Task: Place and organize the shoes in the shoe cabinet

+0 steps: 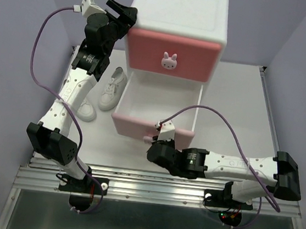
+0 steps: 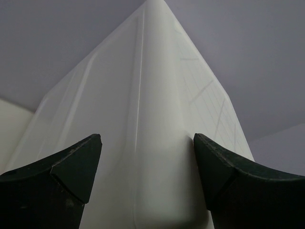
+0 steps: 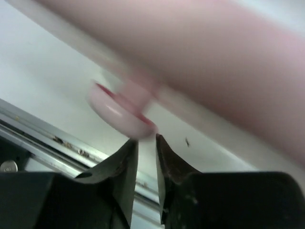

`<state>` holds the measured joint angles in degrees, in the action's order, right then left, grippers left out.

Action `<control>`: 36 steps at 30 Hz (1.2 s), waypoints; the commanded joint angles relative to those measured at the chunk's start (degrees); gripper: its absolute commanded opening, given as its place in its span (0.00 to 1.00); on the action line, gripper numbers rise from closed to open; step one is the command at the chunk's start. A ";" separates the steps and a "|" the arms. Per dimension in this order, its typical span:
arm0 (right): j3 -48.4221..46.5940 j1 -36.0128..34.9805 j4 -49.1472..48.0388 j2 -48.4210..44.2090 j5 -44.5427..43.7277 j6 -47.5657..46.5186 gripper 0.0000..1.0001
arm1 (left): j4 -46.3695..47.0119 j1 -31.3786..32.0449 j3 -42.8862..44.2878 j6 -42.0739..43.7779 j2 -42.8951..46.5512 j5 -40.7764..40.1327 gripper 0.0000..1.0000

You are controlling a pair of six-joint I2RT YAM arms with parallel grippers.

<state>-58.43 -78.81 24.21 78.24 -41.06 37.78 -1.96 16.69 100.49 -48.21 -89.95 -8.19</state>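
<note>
The shoe cabinet (image 1: pixel 181 10) stands at the back. Its darker pink upper drawer (image 1: pixel 174 53) is shut. Its pale pink lower drawer (image 1: pixel 151 128) is pulled out, and its inside shows bare white. Two white shoes (image 1: pixel 112 88) (image 1: pixel 86 109) lie left of the cabinet, partly behind my left arm. The orange shoes are out of view. My left gripper (image 1: pixel 123 13) is open, its fingers (image 2: pixel 71 167) either side of the cabinet's upper left corner (image 2: pixel 157 119). My right gripper (image 3: pixel 145 139) is nearly shut and holds nothing, its tips just under the lower drawer's knob (image 3: pixel 121 112).
Grey-purple walls close in the table on the left, right and back. A metal rail (image 1: pixel 150 183) runs along the near edge, under the right arm. A purple cable (image 1: pixel 234 129) loops from the right wrist beside the open drawer.
</note>
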 commanded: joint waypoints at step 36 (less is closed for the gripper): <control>-23.29 30.87 26.50 -12.51 0.25 8.81 1.00 | -36.28 -16.14 12.81 15.41 -2.60 7.10 0.99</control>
<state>-77.12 -59.57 49.34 61.06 -51.72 55.51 -33.34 4.84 116.38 -36.95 -93.30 -6.63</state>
